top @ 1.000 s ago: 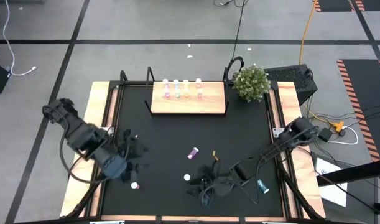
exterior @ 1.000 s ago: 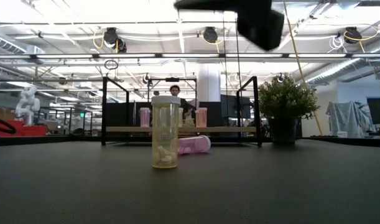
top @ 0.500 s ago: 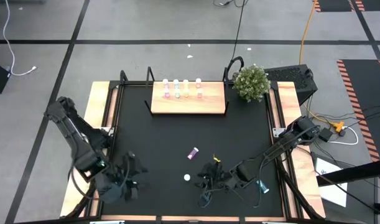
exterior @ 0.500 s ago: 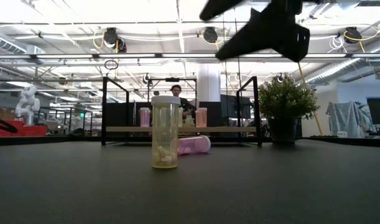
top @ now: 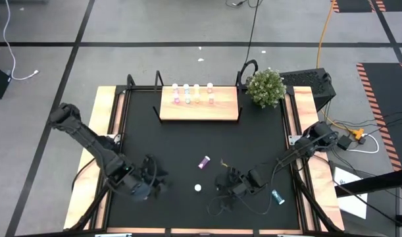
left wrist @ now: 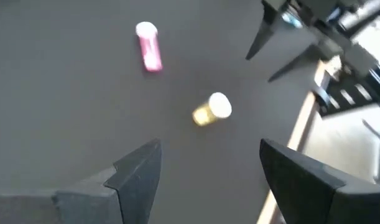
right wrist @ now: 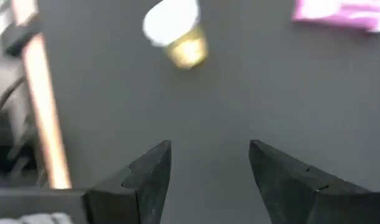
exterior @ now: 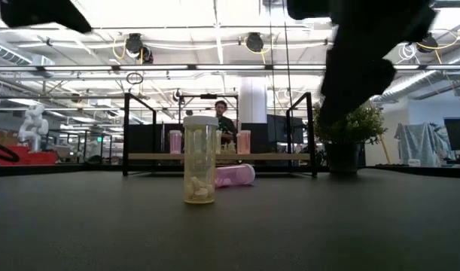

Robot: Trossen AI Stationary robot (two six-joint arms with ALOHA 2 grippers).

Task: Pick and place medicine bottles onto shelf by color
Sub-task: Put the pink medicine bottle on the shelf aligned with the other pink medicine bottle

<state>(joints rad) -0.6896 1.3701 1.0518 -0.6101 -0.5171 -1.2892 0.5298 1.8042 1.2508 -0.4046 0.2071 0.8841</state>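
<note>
In the high view the left gripper (top: 162,183) has swung from the table's lower-left edge in toward the lower middle of the frame, its fingers spread and empty; the right gripper (top: 222,195) has stayed close by on the other side, jaws likewise apart and holding nothing; so both now flank the yellow bottle (top: 198,188), which stands upright and untouched at lower centre, and I judge that a pick of it is being lined up, though which arm will take it I cannot tell. Going on rightward, the pink bottle (top: 204,162) lies on its side just above the yellow one, unchanged, and a blue bottle (top: 277,197) lies at the lower right near the table's wooden side strip (top: 322,197). Along the upper centre the shelf (top: 199,108) already carries four bottles in a row, so the sorting looks partly done with at least three bottles left. The yellow bottle is a clear amber-tinted plastic cylinder with a flat white cap, pale tablets showing at its bottom in the low view; the pink one is the same shape, translucent, free to roll; the shelf is a smooth light-wood board with thin black end brackets; the tabletop (top: 174,145) is matt black; a bushy green potted plant (top: 265,86) stands at the shelf's right end.
</note>
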